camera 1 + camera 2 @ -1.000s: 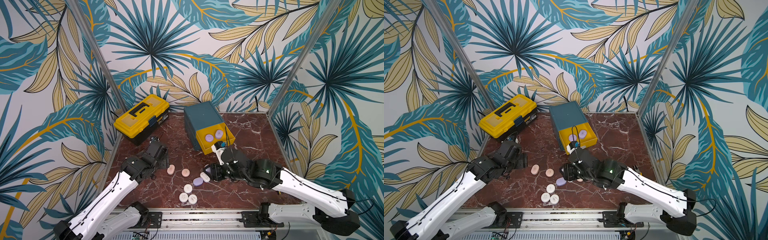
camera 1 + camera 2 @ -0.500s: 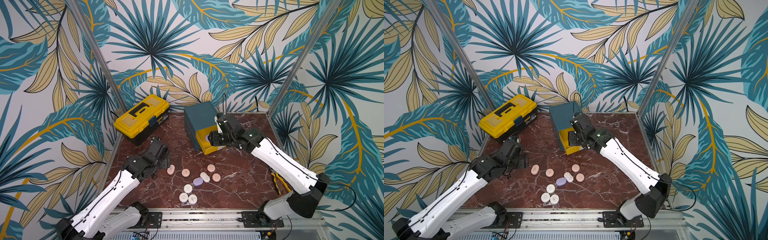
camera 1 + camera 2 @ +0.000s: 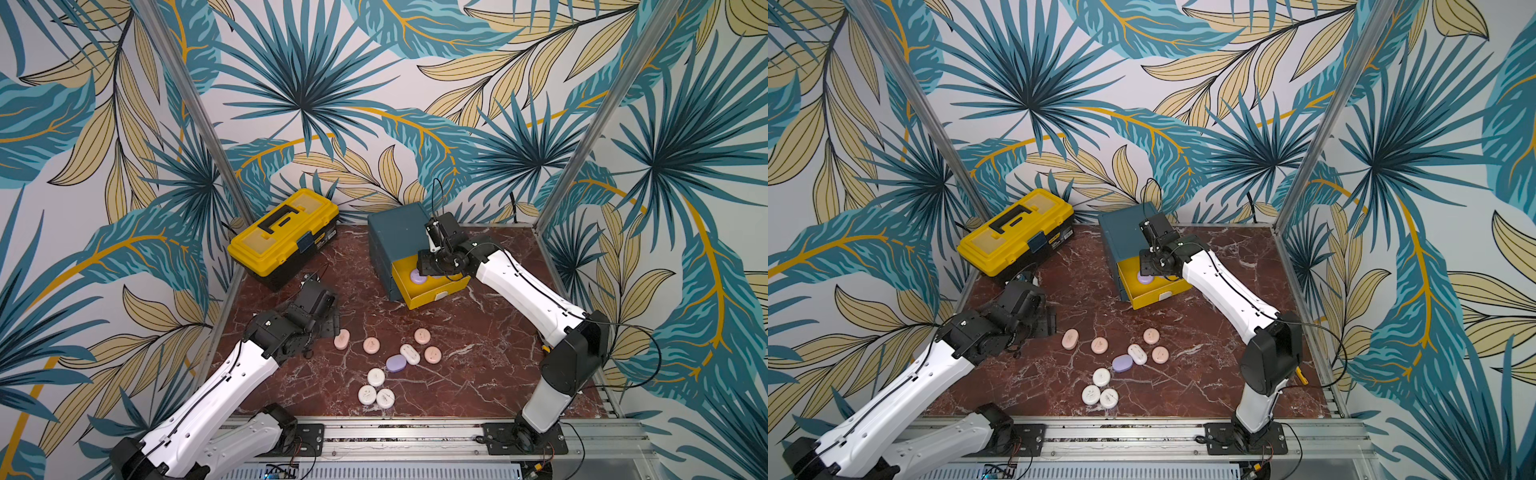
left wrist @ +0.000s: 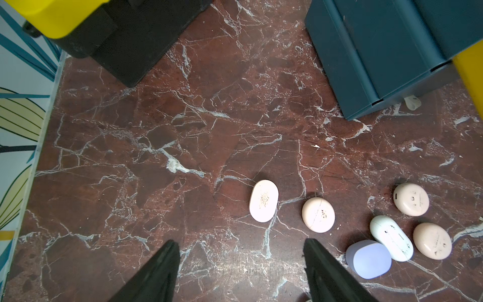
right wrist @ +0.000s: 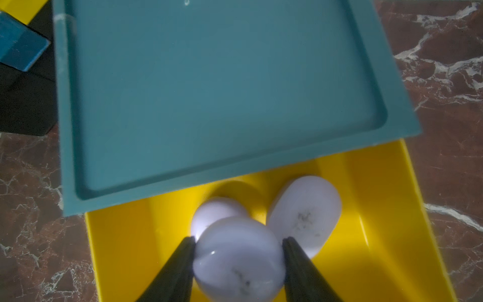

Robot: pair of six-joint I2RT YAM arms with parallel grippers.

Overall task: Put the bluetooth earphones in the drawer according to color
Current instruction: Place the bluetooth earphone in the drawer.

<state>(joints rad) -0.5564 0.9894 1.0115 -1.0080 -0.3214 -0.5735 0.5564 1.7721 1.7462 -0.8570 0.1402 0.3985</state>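
Since a second ago your right gripper is sitting over the yellow drawer, away from the table cluster, jaws clamping a lilac case above two stored cases. Risk: releasing here, it is likely landing stacked and jamming closure. Left gripper is hanging open, empty.

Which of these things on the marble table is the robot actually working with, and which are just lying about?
Part of the job:
- teal chest and its open yellow drawer
- held purple case in the right gripper
- two purple cases lying in that drawer
- pink cases, white cases and a loose purple case on the table

Just lying about:
- yellow toolbox
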